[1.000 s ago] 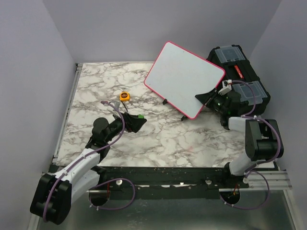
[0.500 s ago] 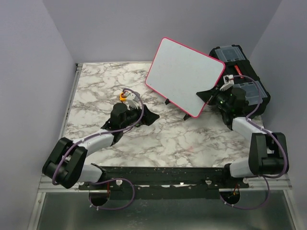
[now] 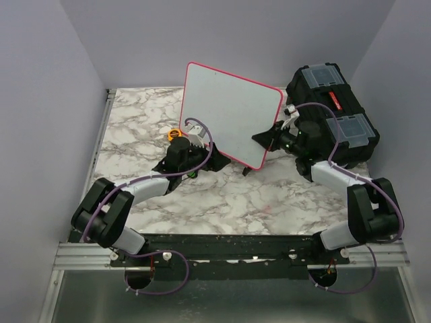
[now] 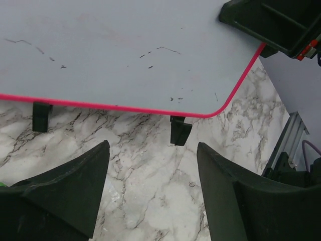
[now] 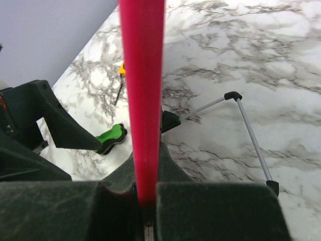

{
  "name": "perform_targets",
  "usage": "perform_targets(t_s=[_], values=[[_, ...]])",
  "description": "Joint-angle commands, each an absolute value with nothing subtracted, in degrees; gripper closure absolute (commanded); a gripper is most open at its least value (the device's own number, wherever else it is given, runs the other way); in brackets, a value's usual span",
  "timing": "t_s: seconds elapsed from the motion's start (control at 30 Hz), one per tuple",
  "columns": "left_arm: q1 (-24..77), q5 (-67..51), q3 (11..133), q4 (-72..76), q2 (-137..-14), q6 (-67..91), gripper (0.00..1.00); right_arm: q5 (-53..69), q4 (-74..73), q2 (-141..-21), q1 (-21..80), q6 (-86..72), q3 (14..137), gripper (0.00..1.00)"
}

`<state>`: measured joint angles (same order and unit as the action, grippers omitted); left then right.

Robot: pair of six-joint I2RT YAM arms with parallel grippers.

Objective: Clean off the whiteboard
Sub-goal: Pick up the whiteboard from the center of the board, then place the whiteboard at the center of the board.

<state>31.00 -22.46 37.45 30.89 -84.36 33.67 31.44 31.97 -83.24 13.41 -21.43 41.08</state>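
Left of the black plastic toolbox (image 3: 337,114), the pink-rimmed white rectangular whiteboard (image 3: 229,111) tilts, clenched edgewise by the right end effector (image 5: 144,196), the left end effector (image 4: 151,148) released beside it; a thin-rim slip could topple it.

Smooth matt whiteboard (image 3: 229,111), marble-look table (image 3: 128,138), black plastic toolbox (image 3: 335,111)

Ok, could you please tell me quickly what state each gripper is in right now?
Left gripper: open, holding nothing.
Right gripper: closed on the whiteboard rim.
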Motion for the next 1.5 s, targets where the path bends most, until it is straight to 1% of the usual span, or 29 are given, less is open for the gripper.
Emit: perform_targets(t_s=[0.0,0.07,0.17,0.23,0.33,0.4,0.47,0.53,0.63,0.7,0.87,1.1,1.2,1.23,1.27,1.3,1.37,1.47], values=[[32.3,-21.6,37.7,30.6,-85.5,34.0,0.36,31.6,33.7,-85.8,14.9,-17.2,44.6,0.99],[32.4,-19.5,38.3,28.8,-85.7,34.2,0.38,30.1,34.0,-85.7,15.0,-16.9,46.1,1.0],[32.6,-18.3,41.2,24.7,-87.3,33.1,0.47,29.5,33.8,-86.0,15.0,-16.7,47.1,1.0],[33.2,-19.9,43.4,23.2,-88.8,33.3,0.54,29.5,34.5,-86.9,15.2,-17.8,46.5,0.99],[36.2,-21.1,44.5,24.5,-89.8,33.2,0.59,28.7,36.2,-88.7,15.3,-19.2,45.2,0.99],[38.5,-21.5,45.1,24.3,-90.4,32.6,0.6,28.3,36.0,-89.5,15.3,-19.3,45.4,0.99],[40.4,-21.4,44.9,23.4,-90.8,32.2,0.59,27.9,35.2,-89.8,15.3,-19.3,46.0,1.0],[41.9,-20.6,43.5,22.8,-90.6,32.6,0.53,27.6,35.0,-89.8,15.3,-19.7,46.4,1.0],[44.1,-14.2,41.5,21.0,-89.8,32.1,0.43,27.6,35.2,-89.9,15.3,-20.2,46.5,0.99],[45.4,-9.4,42.5,18.6,-90.3,31.3,0.37,28.1,34.9,-90.3,15.3,-20.8,46.8,0.99],[45.7,-1.1,45.9,18.3,-92.8,29.5,0.36,28.3,34.2,-89.8,15.3,-21.4,46.7,1.0],[45.7,-3.8,51.5,20.1,-98.4,29.2,0.42,29.2,33.8,-89.5,15.3,-24.0,46.5,1.0],[45.7,-4.6,53.0,20.2,-101.0,30.1,0.49,29.1,33.2,-89.3,15.3,-25.8,46.8,1.0],[45.7,-4.5,53.0,20.4,-101.7,30.3,0.54,28.8,32.8,-89.2,15.2,-26.1,47.0,1.0],[45.7,-4.5,52.9,20.6,-102.1,30.5,0.62,28.5,32.5,-89.0,15.3,-26.3,47.0,1.0],[45.7,-4.4,52.8,20.5,-102.4,30.6,0.76,27.9,31.9,-88.8,15.3,-26.4,47.3,1.0],[45.7,-3.6,52.3,19.7,-102.7,30.9,1.0,26.4,30.4,-88.5,15.3,-25.7,48.1,1.0],[45.7,-1.8,50.2,20.1,-102.0,31.4,1.0,23.5,28.6,-87.5,15.1,-23.6,49.3,1.0]])
